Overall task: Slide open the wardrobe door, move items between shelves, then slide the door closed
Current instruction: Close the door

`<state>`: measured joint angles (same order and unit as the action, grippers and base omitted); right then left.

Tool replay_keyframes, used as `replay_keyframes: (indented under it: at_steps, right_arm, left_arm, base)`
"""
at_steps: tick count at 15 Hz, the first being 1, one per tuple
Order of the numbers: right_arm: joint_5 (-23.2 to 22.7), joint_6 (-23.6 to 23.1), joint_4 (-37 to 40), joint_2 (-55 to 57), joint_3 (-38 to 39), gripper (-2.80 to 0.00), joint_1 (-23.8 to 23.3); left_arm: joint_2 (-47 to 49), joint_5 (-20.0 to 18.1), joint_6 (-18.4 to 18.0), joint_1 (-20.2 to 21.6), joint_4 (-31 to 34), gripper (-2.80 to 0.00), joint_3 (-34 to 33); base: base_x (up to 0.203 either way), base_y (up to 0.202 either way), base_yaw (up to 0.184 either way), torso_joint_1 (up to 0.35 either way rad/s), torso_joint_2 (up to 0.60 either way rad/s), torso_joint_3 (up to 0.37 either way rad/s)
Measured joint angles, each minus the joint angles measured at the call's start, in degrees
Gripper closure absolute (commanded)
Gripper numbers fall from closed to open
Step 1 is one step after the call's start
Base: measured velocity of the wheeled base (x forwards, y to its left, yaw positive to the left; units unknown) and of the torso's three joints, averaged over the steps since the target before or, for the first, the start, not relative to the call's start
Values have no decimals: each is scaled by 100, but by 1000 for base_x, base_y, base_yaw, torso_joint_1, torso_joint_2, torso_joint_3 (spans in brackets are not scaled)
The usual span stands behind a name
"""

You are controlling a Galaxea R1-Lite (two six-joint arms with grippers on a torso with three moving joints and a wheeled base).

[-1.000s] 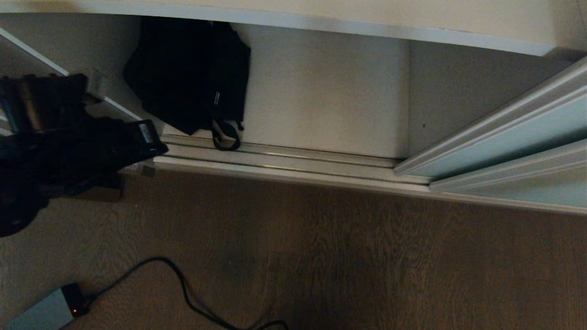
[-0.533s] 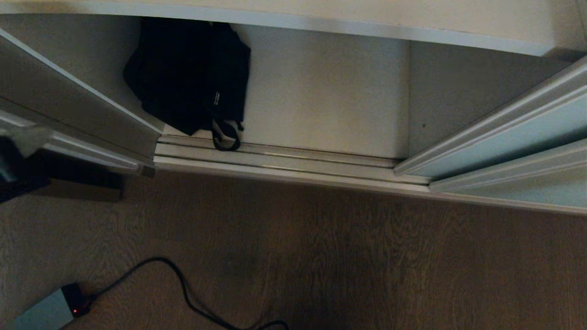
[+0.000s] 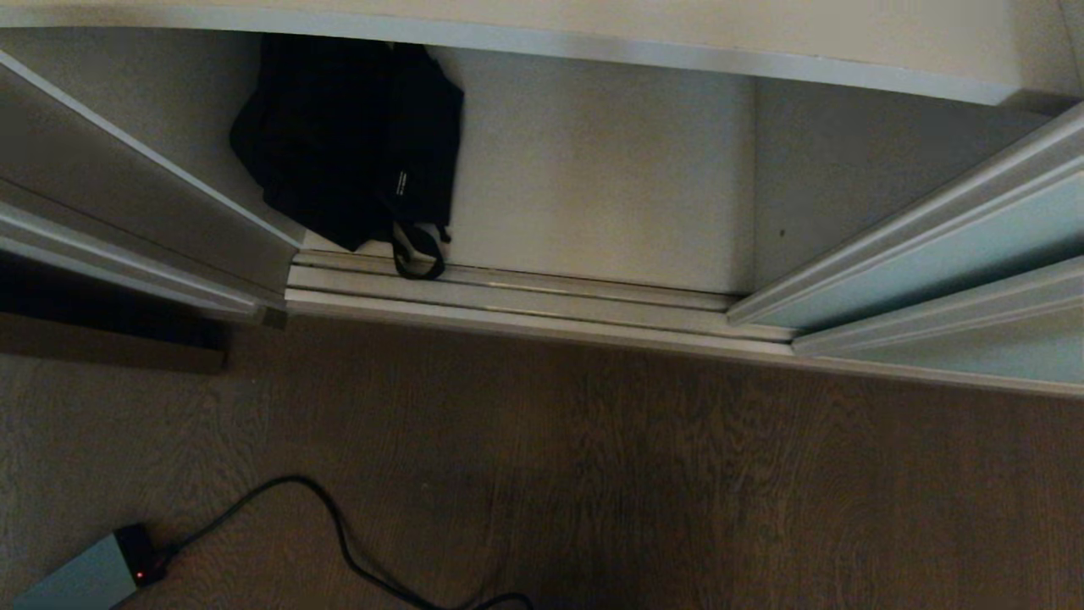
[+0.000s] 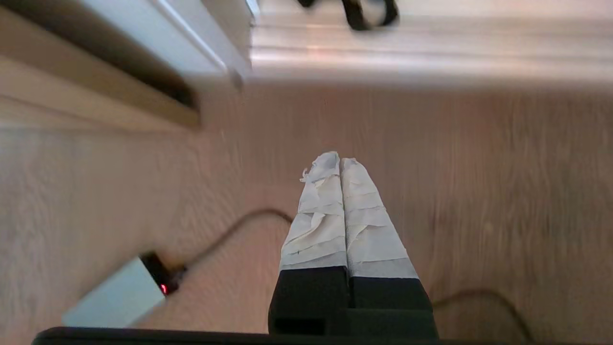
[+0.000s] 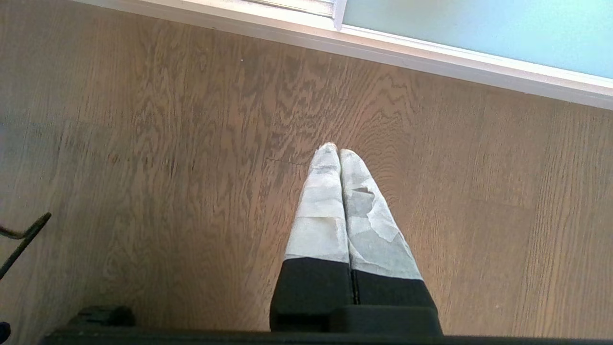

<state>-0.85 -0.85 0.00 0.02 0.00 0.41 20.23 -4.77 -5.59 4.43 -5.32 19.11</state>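
Note:
The black fabric bag (image 3: 347,144) lies slumped at the left end of the lower off-white shelf (image 3: 593,178), its strap loop (image 3: 417,254) hanging over the floor track. Another shelf edge (image 3: 593,47) runs across above it. The mint-green sliding wardrobe door (image 3: 940,254) stands slid to the right, leaving the bay open. Neither gripper shows in the head view. In the left wrist view my left gripper (image 4: 339,160) is shut and empty above the wood floor, with the strap loop (image 4: 369,13) far ahead. My right gripper (image 5: 338,151) is shut and empty over the floor near the door (image 5: 479,33).
The door tracks (image 3: 525,301) run along the wardrobe's front. The wardrobe's side panel (image 3: 127,212) stands at the left. A black cable (image 3: 339,534) and a grey power adapter (image 3: 80,580) with a red light lie on the brown wood floor (image 3: 677,474).
My left arm, dark at the left edge of the head view a second ago, has pulled back out of that view. The bag and door have not moved.

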Motion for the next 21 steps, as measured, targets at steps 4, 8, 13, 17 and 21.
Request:
replay_keyframes:
  at_steps: [4, 8, 13, 17, 21]
  right_arm:
    - [0, 0, 0, 0, 0, 0, 0]
    - [-2, 0, 0, 0, 0, 0, 0]
    - [1, 0, 0, 0, 0, 0, 0]
    - [1, 0, 0, 0, 0, 0, 0]
    - [0, 0, 0, 0, 0, 0, 0]
  left_arm:
    - [-852, -29, -283, -370, -345, 0, -1080]
    - [-1780, 73, -127, -414, 54, 0, -1805]
    - [-2028, 234, 60, -419, 532, 0, -1893]
    - [-2054, 321, 159, -419, 529, 0, -1904]
    - [-2056, 381, 149, -419, 537, 0, -1907]
  base:
    - [0, 0, 0, 0, 0, 0]
    - [0, 0, 0, 0, 0, 0]
    - [0, 0, 0, 0, 0, 0]
    - [0, 0, 0, 0, 0, 0]
    - [0, 0, 0, 0, 0, 0]
